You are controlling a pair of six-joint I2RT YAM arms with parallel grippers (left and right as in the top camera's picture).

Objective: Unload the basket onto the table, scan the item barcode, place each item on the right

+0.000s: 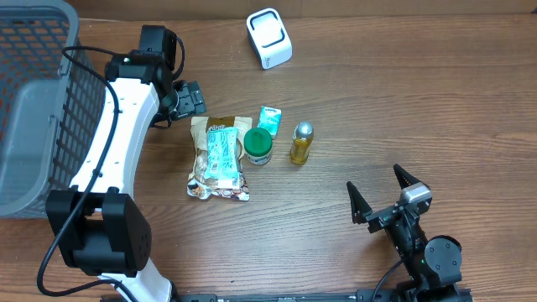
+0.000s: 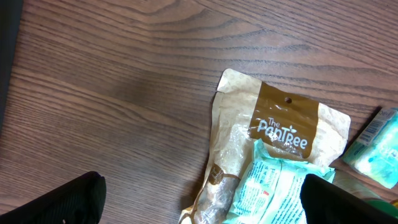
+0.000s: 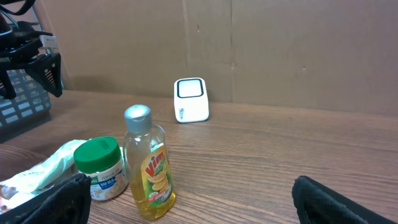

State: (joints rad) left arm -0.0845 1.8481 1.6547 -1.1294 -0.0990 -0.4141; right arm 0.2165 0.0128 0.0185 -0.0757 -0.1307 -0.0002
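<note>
Gaping wide and empty: left gripper point(image 1: 186, 99) near pouch point(image 2: 292, 118), right gripper point(image 1: 382, 191) apart

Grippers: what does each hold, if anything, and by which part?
Nothing is held. The left gripper is open near the snack bag; the right gripper is open, touching nothing.

A yellow bottle point(image 3: 149, 171) is capped in silver, a jar point(image 3: 101, 169) is lidded in green, and the surface point(image 1: 419, 101) is marked by brown wood grain.

Ahead of the right claw point(image 1: 374, 178) the surface point(image 3: 280, 155) lies bare up to the scanner point(image 3: 190, 99); bottle point(image 3: 149, 168) and jar point(image 3: 99, 167) block its left.
</note>
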